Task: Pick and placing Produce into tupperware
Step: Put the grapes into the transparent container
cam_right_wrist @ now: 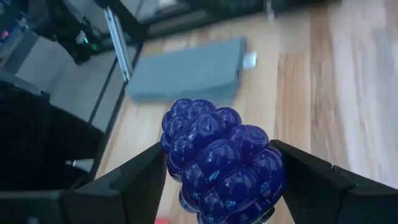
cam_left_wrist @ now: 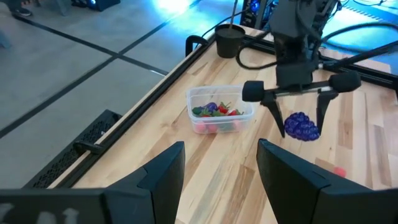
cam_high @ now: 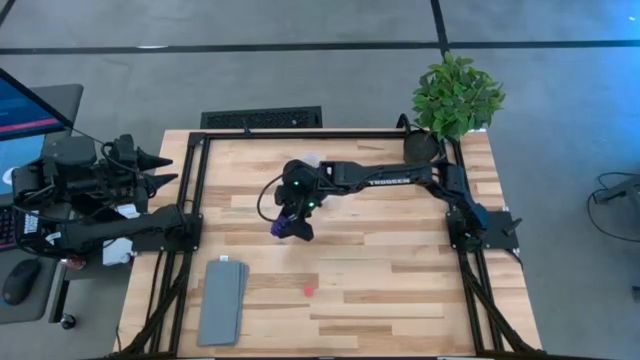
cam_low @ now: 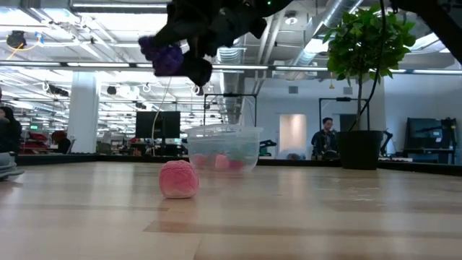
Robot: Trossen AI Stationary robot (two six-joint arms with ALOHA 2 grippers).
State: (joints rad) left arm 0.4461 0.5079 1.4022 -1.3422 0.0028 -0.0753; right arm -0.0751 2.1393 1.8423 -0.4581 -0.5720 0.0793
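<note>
My right gripper (cam_high: 292, 228) hangs above the middle of the table, shut on a purple grape cluster (cam_right_wrist: 221, 158). The tupperware (cam_left_wrist: 221, 109), a clear tub with red, green and purple produce inside, stands on the table just beyond it toward the far edge; in the high view the right arm covers most of it. A small pink piece (cam_high: 308, 290) lies on the wood nearer the front edge and shows large in the low view (cam_low: 178, 179). My left gripper (cam_left_wrist: 221, 168) waits open at the table's left edge, touching nothing. My right gripper pinches the grape cluster by its two opposite sides (cam_right_wrist: 171, 149) between its two fingers (cam_left_wrist: 275, 115). The fingers slant down from the table's far right. The cluster (cam_low: 162, 54) is lifted clear of the table and bulges out below the fingertips.
A flat grey slab (cam_high: 222, 300) lies at the near left of the table. A potted plant (cam_high: 455, 95) stands at the far right corner. A black frame (cam_high: 200, 185) runs around the tabletop. Bare wood lies right of the pink piece.
</note>
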